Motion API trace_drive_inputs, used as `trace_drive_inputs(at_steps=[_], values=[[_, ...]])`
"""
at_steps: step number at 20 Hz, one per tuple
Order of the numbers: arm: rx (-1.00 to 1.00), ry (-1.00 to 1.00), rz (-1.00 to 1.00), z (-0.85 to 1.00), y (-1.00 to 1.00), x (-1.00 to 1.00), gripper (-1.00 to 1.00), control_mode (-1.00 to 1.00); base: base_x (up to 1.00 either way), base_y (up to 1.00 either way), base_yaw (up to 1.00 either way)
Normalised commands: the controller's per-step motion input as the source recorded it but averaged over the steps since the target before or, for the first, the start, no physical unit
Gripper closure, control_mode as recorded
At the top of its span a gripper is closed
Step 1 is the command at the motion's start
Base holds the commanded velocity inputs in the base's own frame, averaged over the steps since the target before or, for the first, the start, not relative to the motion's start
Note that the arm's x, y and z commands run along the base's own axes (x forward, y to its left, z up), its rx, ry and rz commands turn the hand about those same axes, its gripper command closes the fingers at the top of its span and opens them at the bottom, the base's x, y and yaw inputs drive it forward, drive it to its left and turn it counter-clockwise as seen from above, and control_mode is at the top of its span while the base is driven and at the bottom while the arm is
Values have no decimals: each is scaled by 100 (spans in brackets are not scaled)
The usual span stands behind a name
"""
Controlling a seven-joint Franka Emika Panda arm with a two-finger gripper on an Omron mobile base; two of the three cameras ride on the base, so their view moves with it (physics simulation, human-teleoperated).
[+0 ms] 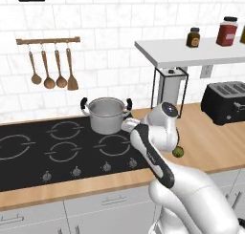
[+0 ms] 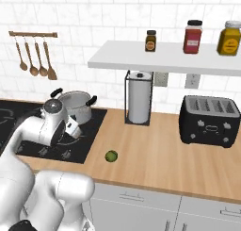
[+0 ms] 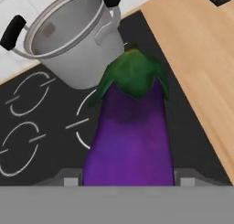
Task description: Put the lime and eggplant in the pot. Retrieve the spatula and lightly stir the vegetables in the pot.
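Hand view showed the gripper (image 3: 128,184) holding the purple eggplant (image 3: 130,136) tight above the stove (image 3: 41,141), near the empty pot (image 3: 68,38). The lime (image 2: 111,155) sat on the counter (image 2: 155,145). Next, I think, it needed carrying over the pot and dropping.

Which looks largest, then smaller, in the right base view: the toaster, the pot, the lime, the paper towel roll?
1. toaster
2. paper towel roll and pot: alike in size; the arm hides part of the pot, so unranked
3. lime, clearly smallest
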Motion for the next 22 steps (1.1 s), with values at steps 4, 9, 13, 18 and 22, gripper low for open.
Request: trace_drive_inputs(at_steps=[4,9,13,18,22], values=[[-4,22,0,77,23,16,100,-100,0,0,0],[-5,9,0,94,8,0,100,-100,0,0,0],[-4,12,-3,18,36,57,100,-100,0,0,0],[-2,11,-6,0,34,82,100,-100,0,0,0],[0,5,-7,-12,6,79,100,-100,0,0,0]])
